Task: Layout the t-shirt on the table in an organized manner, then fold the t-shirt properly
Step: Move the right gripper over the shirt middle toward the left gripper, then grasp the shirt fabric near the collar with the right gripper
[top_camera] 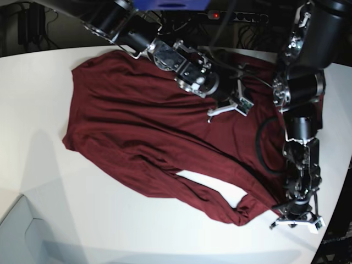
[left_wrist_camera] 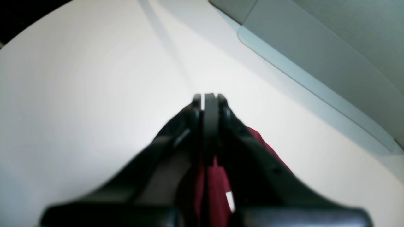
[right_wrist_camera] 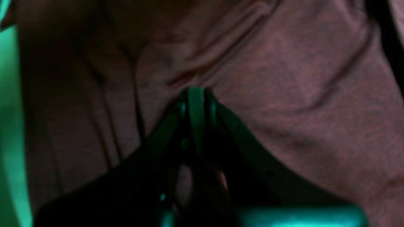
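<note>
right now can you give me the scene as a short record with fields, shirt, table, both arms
t-shirt: dark maroon, spread across the table but wrinkled, near edge bunched in folds
table: white, glossy, curved edge
left gripper: fingers shut, maroon cloth caught between them, at the table's near edge
right gripper: fingers shut, low over the shirt's far part; a grip on the cloth cannot be told
fold: not yet made
</note>
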Available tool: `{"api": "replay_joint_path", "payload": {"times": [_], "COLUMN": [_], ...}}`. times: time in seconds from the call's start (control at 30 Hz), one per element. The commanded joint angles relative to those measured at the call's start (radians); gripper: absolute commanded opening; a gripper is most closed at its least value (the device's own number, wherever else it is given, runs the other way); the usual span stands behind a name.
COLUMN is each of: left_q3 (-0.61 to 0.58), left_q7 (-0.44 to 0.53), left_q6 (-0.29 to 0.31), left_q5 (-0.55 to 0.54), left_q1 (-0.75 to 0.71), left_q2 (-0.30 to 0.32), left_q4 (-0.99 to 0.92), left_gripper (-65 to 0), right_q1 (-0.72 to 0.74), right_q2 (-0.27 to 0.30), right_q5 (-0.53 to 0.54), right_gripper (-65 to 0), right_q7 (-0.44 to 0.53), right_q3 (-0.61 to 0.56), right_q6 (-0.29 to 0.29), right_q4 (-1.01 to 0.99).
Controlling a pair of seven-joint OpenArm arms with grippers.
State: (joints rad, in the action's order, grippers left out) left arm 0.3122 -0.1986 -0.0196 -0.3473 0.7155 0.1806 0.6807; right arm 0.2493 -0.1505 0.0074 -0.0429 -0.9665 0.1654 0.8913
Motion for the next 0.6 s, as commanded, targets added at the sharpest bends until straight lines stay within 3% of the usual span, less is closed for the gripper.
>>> {"api": "replay_joint_path", "payload": {"times": [0.0, 0.17, 0.43, 0.57], "left_q3": [0.000, 0.000, 0.000, 0.000], "left_q7": [0.026, 0.027, 0.029, 0.081], "left_q6": [0.008, 0.008, 0.008, 0.008], "left_q5": [0.001, 0.001, 0.001, 0.001], "left_q1": [0.043, 0.043, 0.046, 0.059], "left_q2": [0.006, 0.015, 0.017, 0.017], "left_q4": [0.020, 0.020, 0.018, 0.004], "left_gripper": [-64.9, -64.9, -64.9, -64.9], "right_q1": [0.003, -0.009, -0.011, -0.011], "right_q2": [-0.007, -0.007, -0.007, -0.007], "right_q5": [-0.002, -0.004, -0.004, -0.004], "right_gripper": [-65.0, -65.0, -65.0, -65.0], "right_q7": [-0.044, -0.044, -0.050, -0.050], "right_q3": [-0.019, -0.104, -0.110, -0.110], "right_q6": [0.012, 0.012, 0.012, 0.012], "right_q4": [0.002, 0.002, 0.002, 0.027]}}
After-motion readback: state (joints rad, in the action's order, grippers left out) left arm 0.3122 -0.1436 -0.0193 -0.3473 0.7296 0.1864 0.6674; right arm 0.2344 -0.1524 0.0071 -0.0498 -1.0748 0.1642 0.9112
